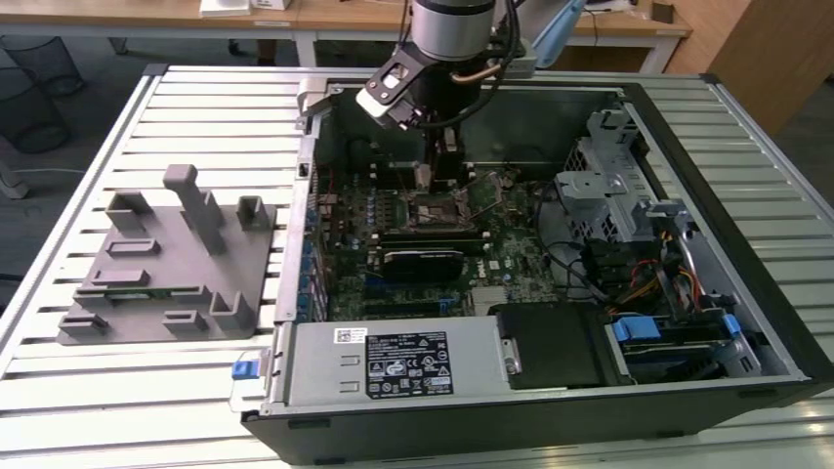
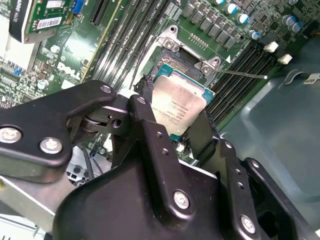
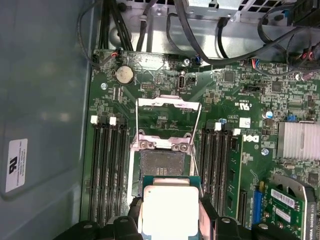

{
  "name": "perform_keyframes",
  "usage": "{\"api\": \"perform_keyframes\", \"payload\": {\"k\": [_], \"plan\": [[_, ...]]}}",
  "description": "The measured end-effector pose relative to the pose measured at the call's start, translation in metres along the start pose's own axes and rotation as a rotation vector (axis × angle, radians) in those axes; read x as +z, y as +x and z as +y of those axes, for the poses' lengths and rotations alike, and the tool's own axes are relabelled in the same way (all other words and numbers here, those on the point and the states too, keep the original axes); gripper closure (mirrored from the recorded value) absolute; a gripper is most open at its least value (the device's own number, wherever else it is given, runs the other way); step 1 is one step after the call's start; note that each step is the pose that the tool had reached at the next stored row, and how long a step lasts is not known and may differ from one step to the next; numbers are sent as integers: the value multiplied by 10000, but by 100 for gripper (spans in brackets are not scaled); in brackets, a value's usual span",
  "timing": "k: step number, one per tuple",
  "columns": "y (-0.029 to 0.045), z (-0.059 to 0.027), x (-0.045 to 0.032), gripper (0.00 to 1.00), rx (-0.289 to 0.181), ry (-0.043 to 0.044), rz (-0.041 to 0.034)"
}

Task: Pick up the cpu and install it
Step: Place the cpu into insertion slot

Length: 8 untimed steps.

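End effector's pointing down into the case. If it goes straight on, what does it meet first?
Probably the open socket on the motherboard: the end effector holds the cpu above it, though the gap is hard to judge.

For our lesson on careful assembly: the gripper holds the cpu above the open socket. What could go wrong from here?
The cpu is pinched only at two edges by the gripper; it might slip or tilt. If it meets the open socket askew, it may not seat. The thin lever wire stands close beside the socket; a finger could catch it.
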<state>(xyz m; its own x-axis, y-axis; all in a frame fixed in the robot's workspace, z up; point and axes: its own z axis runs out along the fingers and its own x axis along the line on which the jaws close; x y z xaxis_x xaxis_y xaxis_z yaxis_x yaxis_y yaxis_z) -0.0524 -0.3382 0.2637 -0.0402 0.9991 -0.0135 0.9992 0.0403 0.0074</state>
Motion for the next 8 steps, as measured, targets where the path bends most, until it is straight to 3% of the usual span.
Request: {"api": "perform_keyframes", "payload": {"k": [5, 8], "plan": [[13, 1, 45, 47, 148, 3, -1], [16, 14, 121, 47, 149, 3, -2]]}}
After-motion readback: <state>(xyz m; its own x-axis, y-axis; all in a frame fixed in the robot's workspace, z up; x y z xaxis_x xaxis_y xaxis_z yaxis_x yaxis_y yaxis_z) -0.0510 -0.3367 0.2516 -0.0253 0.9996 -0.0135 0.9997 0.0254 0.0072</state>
